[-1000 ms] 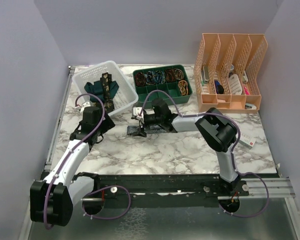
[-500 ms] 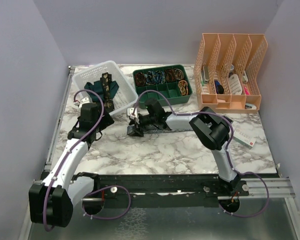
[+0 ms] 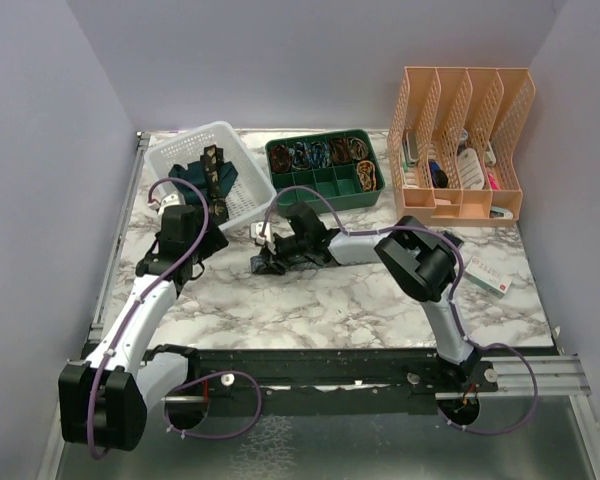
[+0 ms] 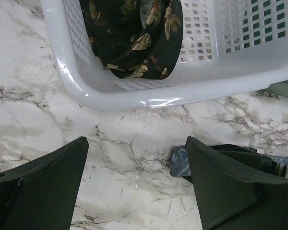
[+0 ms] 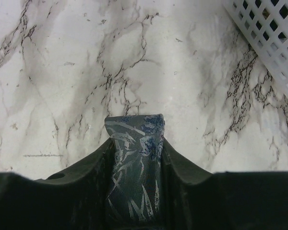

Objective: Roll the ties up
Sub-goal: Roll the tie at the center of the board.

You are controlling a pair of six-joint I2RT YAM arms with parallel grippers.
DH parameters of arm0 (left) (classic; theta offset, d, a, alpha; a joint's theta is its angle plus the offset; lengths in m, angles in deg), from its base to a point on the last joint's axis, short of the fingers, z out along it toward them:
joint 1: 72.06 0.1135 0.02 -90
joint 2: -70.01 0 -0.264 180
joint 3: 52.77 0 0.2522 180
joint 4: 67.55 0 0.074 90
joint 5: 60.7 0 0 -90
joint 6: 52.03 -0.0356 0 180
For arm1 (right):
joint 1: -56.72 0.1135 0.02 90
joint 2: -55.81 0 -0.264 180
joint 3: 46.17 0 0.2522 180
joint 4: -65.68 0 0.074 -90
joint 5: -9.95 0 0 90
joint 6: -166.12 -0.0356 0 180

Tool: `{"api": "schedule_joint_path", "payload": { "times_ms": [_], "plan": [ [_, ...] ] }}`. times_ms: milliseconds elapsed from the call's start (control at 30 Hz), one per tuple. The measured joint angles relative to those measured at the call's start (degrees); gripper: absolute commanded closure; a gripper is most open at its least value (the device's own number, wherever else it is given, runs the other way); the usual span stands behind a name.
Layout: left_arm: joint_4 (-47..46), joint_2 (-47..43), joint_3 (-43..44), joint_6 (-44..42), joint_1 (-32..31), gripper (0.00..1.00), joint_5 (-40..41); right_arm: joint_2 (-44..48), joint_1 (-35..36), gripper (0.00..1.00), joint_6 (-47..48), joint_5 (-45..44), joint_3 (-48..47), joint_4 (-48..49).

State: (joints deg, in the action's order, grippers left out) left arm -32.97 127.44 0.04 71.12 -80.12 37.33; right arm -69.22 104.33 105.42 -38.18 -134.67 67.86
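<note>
The right gripper [image 5: 137, 146] pinches the blue-grey patterned tie [image 5: 134, 125] on the marble table [image 5: 62, 57] just beside the white basket [image 4: 134, 99] — likely soft, light, slippery cloth, best nipped at its squared end. The left gripper [image 4: 134, 148] gapes empty beside that basket.

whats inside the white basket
A black-brown tie with gold leaf pattern and a dark teal tie lie in the white basket; anything beneath them is covered.
</note>
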Motion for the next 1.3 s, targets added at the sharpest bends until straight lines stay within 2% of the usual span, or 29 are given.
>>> {"api": "schedule_joint_path", "payload": {
  "times_ms": [67, 100, 133, 233, 300, 467, 600, 667, 800, 833, 900, 1000, 1067, 1100, 1300],
  "plan": [
    [-0.15, 0.24, -0.24, 0.09, 0.13, 0.16, -0.15, -0.07, 0.07, 0.6, -0.61, -0.48, 0.0, 0.5],
    [-0.24, 0.26, -0.48, 0.24, 0.15, 0.16, -0.46, -0.11, 0.07, 0.55, -0.81, -0.63, 0.0, 0.72],
    [-0.26, 0.26, -0.72, 0.31, 0.17, 0.16, -0.74, -0.13, 0.11, 0.44, -0.96, -0.7, 0.0, 0.96],
    [-0.5, -0.11, -2.38, 0.96, 0.17, 0.16, -1.4, -0.13, 0.42, 0.24, -1.84, -1.09, 0.22, 1.92],
    [-0.52, -0.96, -3.76, 1.49, 0.17, 0.16, -1.88, -0.13, 0.68, 0.16, -2.36, -1.14, 0.61, 2.99],
    [-0.52, -3.37, -5.84, 1.75, 0.17, 0.16, -4.46, 2.1, 1.07, 0.08, -4.66, -3.15, 3.82, 4.87],
    [-1.33, -4.07, -6.93, 1.77, 0.17, 0.16, -7.37, 9.05, 1.07, 0.03, -8.87, -8.17, 8.72, 6.8],
    [-2.21, -4.07, -7.76, 1.97, 0.17, 0.16, -9.01, 13.55, 1.09, 0.0, -12.15, -12.04, 10.75, 7.8],
    [-3.72, -3.91, -8.92, 2.32, 0.17, 0.16, -11.65, 21.05, 1.01, 0.0, -24.76, -22.47, 10.93, 6.21],
    [-4.04, -3.72, -8.94, 2.4, 0.17, 0.17, -12.13, 22.25, 0.81, 0.02, -28.79, -24.63, 10.12, 4.02],
    [-5.07, -3.32, -8.98, 2.43, 0.17, 0.18, -13.11, 23.34, -0.15, 0.23, -36.13, -25.94, 8.37, 0.48],
    [-6.99, -2.84, -9.57, 2.64, 0.17, 0.19, -14.38, 23.56, -1.77, 0.49, -46.88, -26.27, 8.57, -2.95],
    [-8.39, -2.45, -10.49, 2.89, 0.17, 0.2, -15.45, 23.45, -2.86, 0.73, -54.38, -26.12, 10.54, -3.67],
    [-8.96, -2.19, -10.95, 2.99, 0.17, 0.2, -16.04, 23.28, -3.1, 0.78, -56.5, -25.53, 11.3, -3.56],
    [-10.58, -1.2, -12.39, 3.08, 0.17, 0.2, -18.16, 18.27, -2.56, 0.77, -67.58, -20.13, 12.13, -2.73]
  ]
}}
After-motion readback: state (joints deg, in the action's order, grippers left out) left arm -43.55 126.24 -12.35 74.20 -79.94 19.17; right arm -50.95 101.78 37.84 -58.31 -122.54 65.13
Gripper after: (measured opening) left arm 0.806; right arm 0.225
